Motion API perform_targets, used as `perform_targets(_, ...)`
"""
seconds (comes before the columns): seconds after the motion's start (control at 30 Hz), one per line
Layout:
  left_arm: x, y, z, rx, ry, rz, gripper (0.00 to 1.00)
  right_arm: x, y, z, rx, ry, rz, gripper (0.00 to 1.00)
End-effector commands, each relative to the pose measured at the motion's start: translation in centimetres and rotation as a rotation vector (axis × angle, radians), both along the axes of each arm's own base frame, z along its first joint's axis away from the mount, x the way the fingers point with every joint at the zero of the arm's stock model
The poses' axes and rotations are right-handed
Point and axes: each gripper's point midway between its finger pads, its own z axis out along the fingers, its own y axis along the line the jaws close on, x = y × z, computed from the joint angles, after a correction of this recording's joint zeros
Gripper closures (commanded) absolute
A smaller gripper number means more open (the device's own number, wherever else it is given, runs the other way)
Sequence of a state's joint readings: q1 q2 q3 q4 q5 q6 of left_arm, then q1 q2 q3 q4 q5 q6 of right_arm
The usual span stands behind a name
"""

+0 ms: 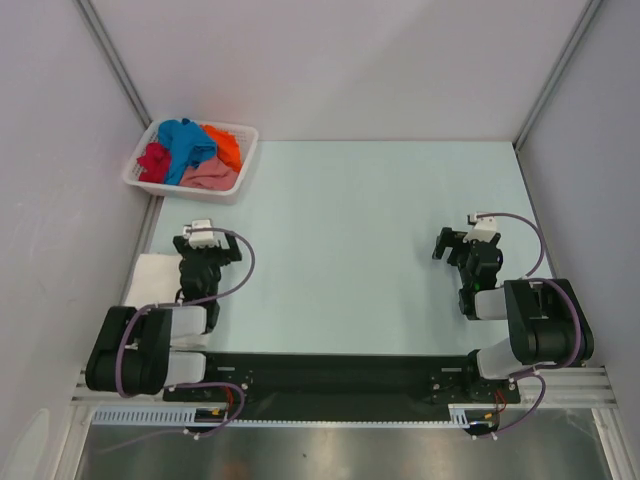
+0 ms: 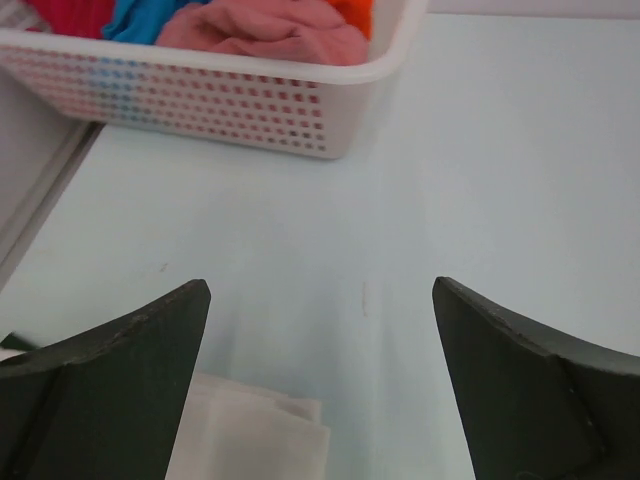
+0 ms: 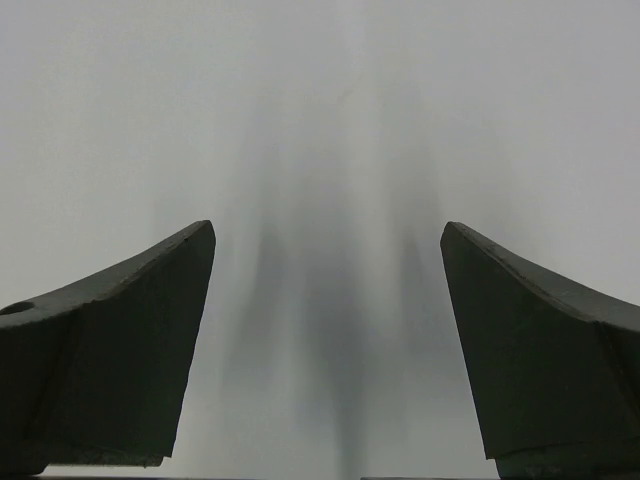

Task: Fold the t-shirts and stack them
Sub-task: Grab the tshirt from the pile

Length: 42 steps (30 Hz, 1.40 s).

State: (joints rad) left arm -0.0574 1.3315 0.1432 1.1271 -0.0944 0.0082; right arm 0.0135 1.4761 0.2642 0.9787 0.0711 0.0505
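Observation:
Four crumpled t-shirts lie in the white slotted basket at the table's far left: bright blue, orange, crimson and dusty pink. The left wrist view shows the pink one at the basket's near wall. A white t-shirt lies folded flat at the table's left edge beside the left arm, and its corner shows below the left fingers. My left gripper hangs open and empty, short of the basket. My right gripper is open over bare table.
The pale table is boxed in by grey walls on the left, back and right. The basket sits in the far left corner. Both arm bases are bolted to the black rail at the near edge.

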Motion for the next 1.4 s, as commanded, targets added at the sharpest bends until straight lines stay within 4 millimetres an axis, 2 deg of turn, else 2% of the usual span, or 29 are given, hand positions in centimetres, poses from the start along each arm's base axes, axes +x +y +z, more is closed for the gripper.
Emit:
perform_targets(0.0,1.2,4.0,4.1,-0.077,-0.059,0.266,0.00,1.1,-0.4,2.3,-0.025,-0.083,-0.008,0.00)
perform_targets(0.03,2.0,5.0,4.0,-0.084,0.038,0.349,0.00,1.1,-0.4,2.2,-0.026,-0.081,-0.008,0.00)
perform_targets(0.07,1.7,7.1,4.6,-0.089,0.060,0.492,0.00,1.1,-0.4,2.3,-0.024,-0.083,-0.007,0.00)
perform_targets(0.13,2.5,7.7,3.5,-0.063,0.191,0.522,0.00,1.1,-0.4,2.3,-0.024,-0.083,-0.007,0.00)
perform_targets(0.17,4.4,7.4,5.8,-0.072,0.159,0.501,0.00,1.0,-0.1,2.2,-0.032,-0.079,0.009,0.00)
perform_targets(0.23,5.8,7.3,6.6,-0.101,0.167,0.504,0.00,1.1,0.0,2.3,-0.027,-0.084,0.019,0.00)
perform_targets(0.27,7.3,7.5,9.3,-0.136,0.115,0.513,0.00,1.2,0.1,2.3,-0.023,-0.085,0.023,0.00)
perform_targets(0.3,8.3,7.3,10.3,-0.179,0.098,0.505,0.00,1.2,-0.2,2.4,-0.025,-0.086,0.005,0.00)
perform_targets(0.33,10.2,7.4,12.1,-0.195,0.092,0.505,0.00,1.2,-0.3,2.5,-0.033,-0.081,-0.017,0.00)
perform_targets(0.37,11.2,7.3,13.1,-0.203,0.093,0.504,0.00,1.1,0.2,3.3,-0.042,-0.099,-0.018,0.00)
perform_targets(0.4,13.2,7.4,14.5,-0.196,0.118,0.519,0.00,1.0,0.1,4.0,-0.068,-0.092,-0.055,0.00)
perform_targets(0.43,12.9,7.8,11.5,-0.170,0.211,0.551,0.00,1.1,0.1,3.4,-0.073,-0.049,-0.054,0.00)
perform_targets(0.47,14.9,8.0,15.5,-0.183,0.169,0.566,0.00,1.1,0.0,4.7,-0.078,-0.049,-0.076,0.00)
perform_targets(0.5,15.7,8.2,15.8,-0.164,0.201,0.575,0.00,2.2,0.1,7.1,-0.033,-0.070,-0.130,0.00)
perform_targets(0.53,17.5,8.1,16.1,-0.151,0.254,0.555,0.00,1.5,0.0,5.6,-0.013,0.042,-0.159,0.00)
perform_targets(0.6,19.0,7.2,16.8,-0.136,0.263,0.471,0.00,1.8,0.4,6.9,0.063,0.084,-0.184,0.00)
perform_targets(0.67,20.8,6.8,16.9,-0.146,0.267,0.445,0.00,2.1,1.5,7.7,0.108,0.156,-0.161,0.00)
perform_targets(0.73,21.4,8.8,15.5,-0.182,0.310,0.464,0.00,1.9,3.1,8.4,0.127,0.208,-0.093,0.00)
perform_targets(0.77,22.2,8.9,16.2,-0.195,0.297,0.449,0.00,1.6,3.6,8.6,0.128,0.217,-0.073,0.00)
perform_targets(0.8,22.8,9.2,13.8,-0.191,0.357,0.456,0.02,1.4,4.2,9.0,0.134,0.212,-0.051,0.00)
perform_targets(0.83,23.2,9.7,13.5,-0.192,0.364,0.454,0.04,0.6,4.5,9.6,0.135,0.209,-0.034,0.00)
perform_targets(0.87,24.1,9.4,14.1,-0.204,0.355,0.415,0.08,0.0,4.7,9.7,0.143,0.205,-0.022,0.00)
perform_targets(0.9,24.6,9.3,12.5,-0.195,0.395,0.399,0.11,-0.3,5.1,10.1,0.156,0.196,0.000,0.01)
perform_targets(0.93,24.9,9.6,11.9,-0.196,0.408,0.401,0.13,-1.0,5.0,11.0,0.162,0.173,0.000,0.01)
perform_targets(0.97,25.3,9.8,12.5,-0.203,0.394,0.404,0.18,-1.5,4.9,10.9,0.163,0.178,-0.004,0.01)
perform_targets(1.03,26.0,10.0,11.2,-0.236,0.409,0.386,0.19,-2.4,4.2,11.2,0.148,0.182,-0.028,0.01)
perform_targets(1.1,26.5,10.0,9.9,-0.271,0.427,0.376,0.16,-3.1,3.7,12.0,0.136,0.168,-0.043,0.01)
perform_targets(1.17,26.9,10.5,9.5,-0.294,0.426,0.376,0.09,-3.4,3.3,12.8,0.132,0.149,-0.053,0.01)
perform_targets(1.37,27.8,10.8,7.6,-0.340,0.445,0.362,0.09,-3.9,3.2,13.1,0.144,0.154,-0.064,0.01)
